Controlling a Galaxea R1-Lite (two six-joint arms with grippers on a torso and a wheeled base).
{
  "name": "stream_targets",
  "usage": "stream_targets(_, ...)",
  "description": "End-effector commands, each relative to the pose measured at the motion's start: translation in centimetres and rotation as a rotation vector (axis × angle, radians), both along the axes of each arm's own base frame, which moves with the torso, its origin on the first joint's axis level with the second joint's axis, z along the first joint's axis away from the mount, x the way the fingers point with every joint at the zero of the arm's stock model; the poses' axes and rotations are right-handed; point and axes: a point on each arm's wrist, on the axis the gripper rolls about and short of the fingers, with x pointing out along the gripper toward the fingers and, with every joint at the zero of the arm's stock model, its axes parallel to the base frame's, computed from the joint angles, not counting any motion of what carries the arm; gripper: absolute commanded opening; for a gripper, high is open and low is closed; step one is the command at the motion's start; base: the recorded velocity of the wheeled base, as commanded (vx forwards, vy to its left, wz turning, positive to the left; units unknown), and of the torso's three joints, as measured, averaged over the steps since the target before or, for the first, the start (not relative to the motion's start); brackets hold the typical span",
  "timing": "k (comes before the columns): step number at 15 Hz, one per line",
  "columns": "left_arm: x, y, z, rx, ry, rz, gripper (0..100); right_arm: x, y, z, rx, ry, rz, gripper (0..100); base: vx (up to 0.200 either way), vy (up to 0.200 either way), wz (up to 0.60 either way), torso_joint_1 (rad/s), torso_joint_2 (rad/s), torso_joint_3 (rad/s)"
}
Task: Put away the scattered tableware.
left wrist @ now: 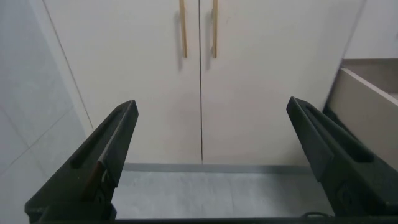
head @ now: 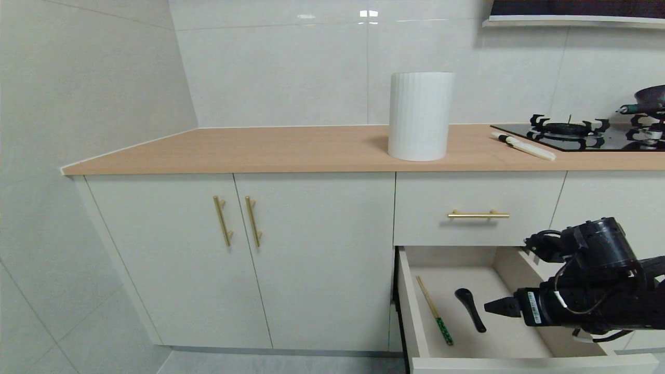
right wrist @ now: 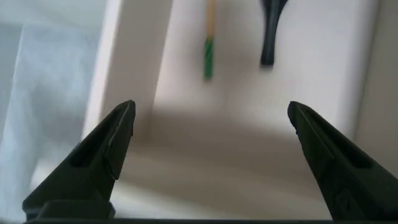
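Standing open under the wood countertop, the drawer holds chopsticks near its left wall and a black spoon beside them. Right gripper over the drawer's front – fingers wide apart. Left gripper likewise spread, facing the cabinet doors. White canister and knife lie on the countertop near the hob.

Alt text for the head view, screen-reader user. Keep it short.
An open lower drawer in a white kitchen cabinet holds green-tipped chopsticks and a black spoon, with the right gripper held over its right side. On the wooden counter above sit a white ribbed canister and, beside the gas hob, a cream utensil.
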Motion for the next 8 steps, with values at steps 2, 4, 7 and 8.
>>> stream_targets(2,0.0,0.0,0.0,0.000,0.000,0.000,100,-2.3,0.0,1.7,-0.022,0.006,0.121,100,0.000,0.000,0.00,0.000,0.00,0.000)
stream_targets(4,0.0,0.0,0.0,0.000,0.000,0.000,100,-4.2,0.0,1.8,-0.050,0.090,0.261,100,0.000,0.000,0.00,0.000,0.00,0.000)
stream_targets(7,0.0,0.0,0.0,0.000,0.000,0.000,100,-5.5,-0.1,1.2,-0.132,0.241,0.392,100,0.000,0.000,0.00,0.000,0.00,0.000)
stream_targets(8,0.0,0.0,0.0,0.000,0.000,0.000,100,-5.8,0.1,1.1,-0.147,0.282,0.426,100,0.000,0.000,0.00,0.000,0.00,0.000)
